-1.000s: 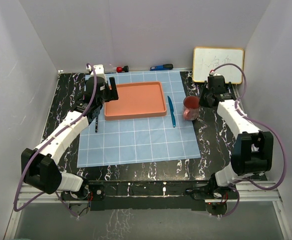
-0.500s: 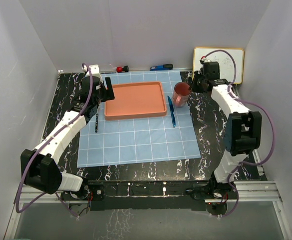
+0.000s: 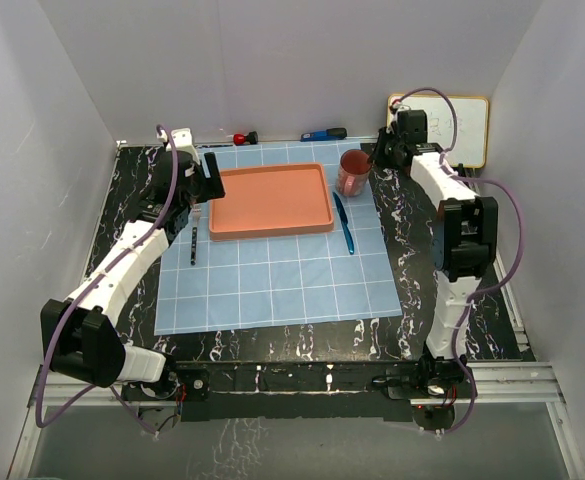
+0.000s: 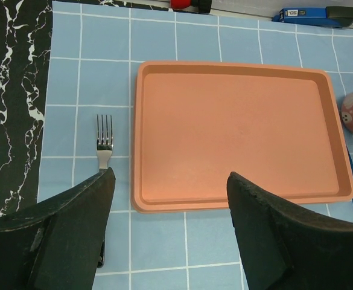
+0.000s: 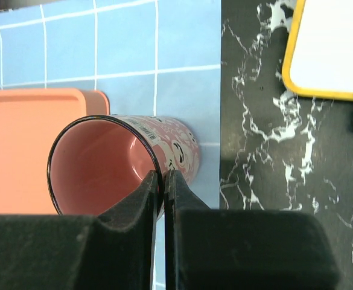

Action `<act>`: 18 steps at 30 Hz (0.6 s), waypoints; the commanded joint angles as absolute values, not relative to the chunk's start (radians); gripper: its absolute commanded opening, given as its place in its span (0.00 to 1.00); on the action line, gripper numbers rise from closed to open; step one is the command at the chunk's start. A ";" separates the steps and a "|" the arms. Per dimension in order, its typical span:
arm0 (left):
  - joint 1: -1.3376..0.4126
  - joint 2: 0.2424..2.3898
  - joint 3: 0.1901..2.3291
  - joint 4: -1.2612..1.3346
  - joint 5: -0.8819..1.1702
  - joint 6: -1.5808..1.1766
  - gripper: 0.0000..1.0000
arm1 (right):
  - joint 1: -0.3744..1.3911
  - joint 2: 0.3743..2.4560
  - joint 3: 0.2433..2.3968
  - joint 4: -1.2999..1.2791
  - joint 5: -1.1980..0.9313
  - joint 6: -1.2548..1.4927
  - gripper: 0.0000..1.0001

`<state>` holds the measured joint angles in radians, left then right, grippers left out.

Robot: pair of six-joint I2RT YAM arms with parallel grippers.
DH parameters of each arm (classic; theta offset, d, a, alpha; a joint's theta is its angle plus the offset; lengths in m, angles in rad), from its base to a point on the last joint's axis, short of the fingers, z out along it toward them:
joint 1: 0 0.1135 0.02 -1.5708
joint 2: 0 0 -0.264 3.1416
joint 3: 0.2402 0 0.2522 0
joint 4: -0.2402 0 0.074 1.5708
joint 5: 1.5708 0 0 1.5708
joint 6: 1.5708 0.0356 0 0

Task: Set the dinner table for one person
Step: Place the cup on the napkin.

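From above: see the dinner table (image 3: 132, 215), black with white veins, under a blue gridded cloth (image 3: 272, 285). On the cloth, an orange tray (image 3: 270, 200), a fork (image 3: 192, 243) just left of it and a blue utensil (image 3: 344, 222) just right. Find the right gripper (image 3: 375, 160) at the tray's far right corner, carrying a pink mug (image 3: 353, 172). Note faint scribbles on the whiteboard (image 3: 452, 125), unreadable.

Left wrist: find the left gripper (image 4: 170, 181) with jaws wide apart and nothing between them, over the tray's near left corner. Fork lying beside the left finger. Read what looks like "50" on a tag on the blue tool (image 4: 318, 15) at the far edge.

Right wrist: jaws pinched together on the mug's thin rim wall, nowhere else. Mug tilted; cannot tell whether resting on the cloth. Face-like doodles on its side, fine lettering under the rim too small to read.

Judged risks: with so slim a hold, could swing, slip or tip on release; could clip the tray rim or blue utensil. Dropping the open left jaws carelessly could nudge the fork.
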<state>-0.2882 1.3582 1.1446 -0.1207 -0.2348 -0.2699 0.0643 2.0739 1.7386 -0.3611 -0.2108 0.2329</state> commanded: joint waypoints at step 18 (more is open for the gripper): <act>-0.252 1.351 1.150 -0.127 -0.196 -0.276 0.73 | 0.063 2.151 1.918 -0.237 -0.284 0.231 0.30</act>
